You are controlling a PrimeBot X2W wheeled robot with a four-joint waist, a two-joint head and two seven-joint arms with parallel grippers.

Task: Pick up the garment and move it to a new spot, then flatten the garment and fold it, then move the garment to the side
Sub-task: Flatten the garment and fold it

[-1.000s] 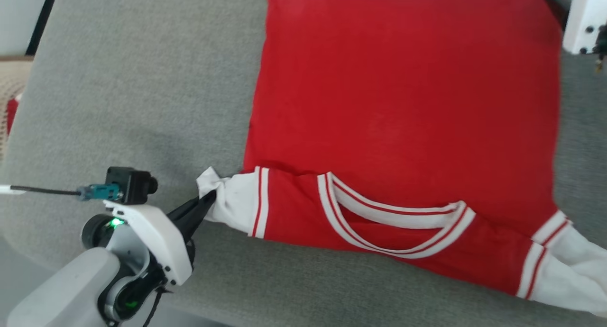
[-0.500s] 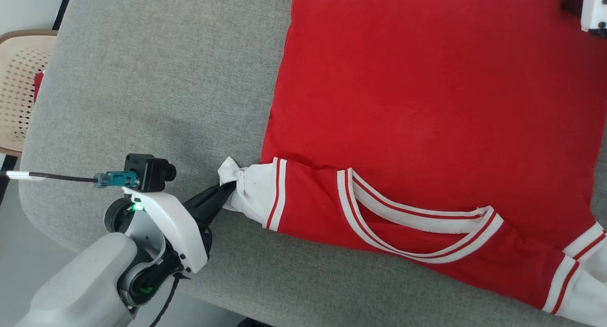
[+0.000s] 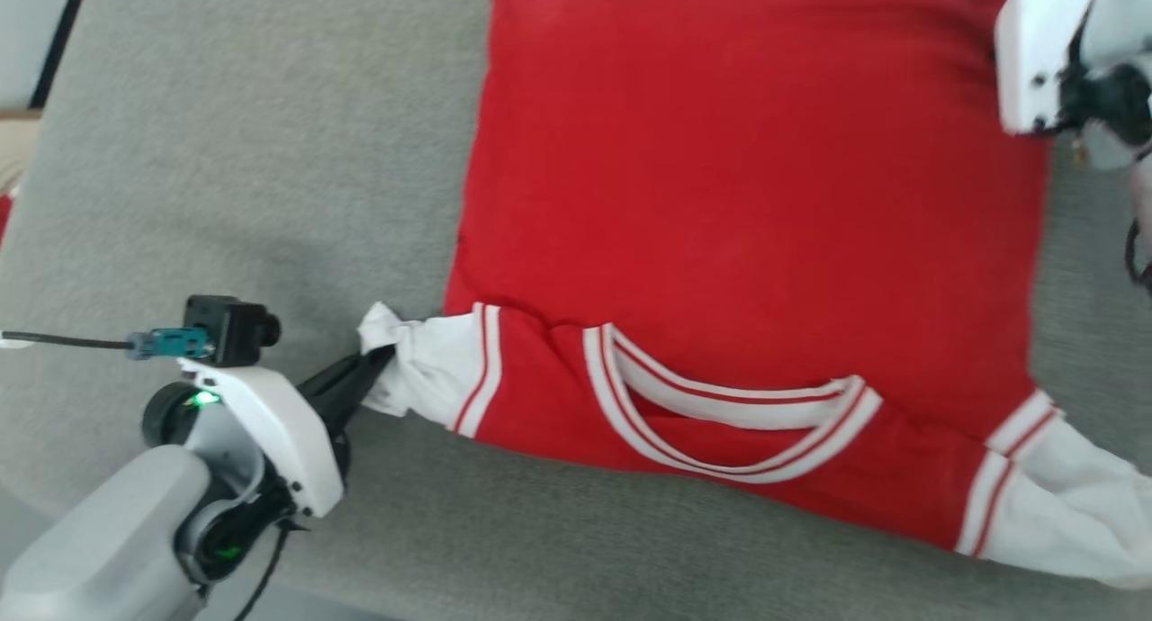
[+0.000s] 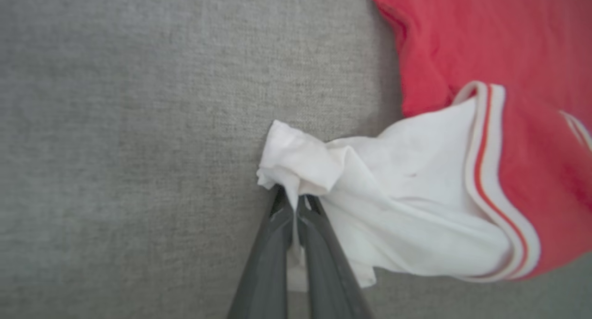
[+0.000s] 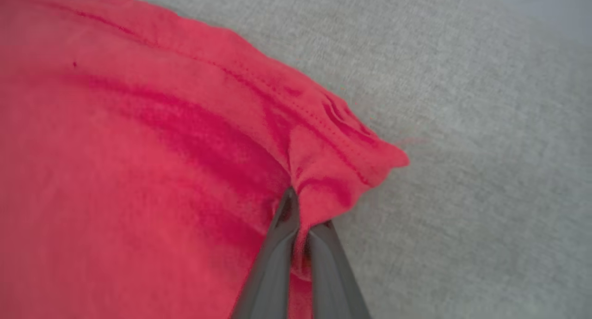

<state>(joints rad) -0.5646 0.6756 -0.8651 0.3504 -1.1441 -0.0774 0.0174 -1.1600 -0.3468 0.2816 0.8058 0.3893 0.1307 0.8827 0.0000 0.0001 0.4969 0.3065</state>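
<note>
The garment (image 3: 747, 198), a red shirt with white sleeves and striped collar trim, lies spread on the grey surface with its collar toward me. My left gripper (image 3: 373, 364) is shut on the bunched end of the white sleeve (image 3: 423, 373); in the left wrist view the white sleeve (image 4: 370, 203) is pinched between that gripper's (image 4: 292, 207) dark fingers. At the far right, my right gripper (image 5: 300, 212) is shut on the red corner of the garment (image 5: 337, 171) at its hem. The white housing of the right arm (image 3: 1048, 49) covers that corner in the head view.
The grey fabric surface (image 3: 225, 153) runs wide to the left of the shirt. Its front edge (image 3: 54, 513) is close behind my left arm. The other white sleeve (image 3: 1071, 513) hangs toward the lower right.
My right gripper has shut on the red hem corner. The left gripper keeps its hold on the white sleeve. The head camera has swung, shifting the whole picture.
</note>
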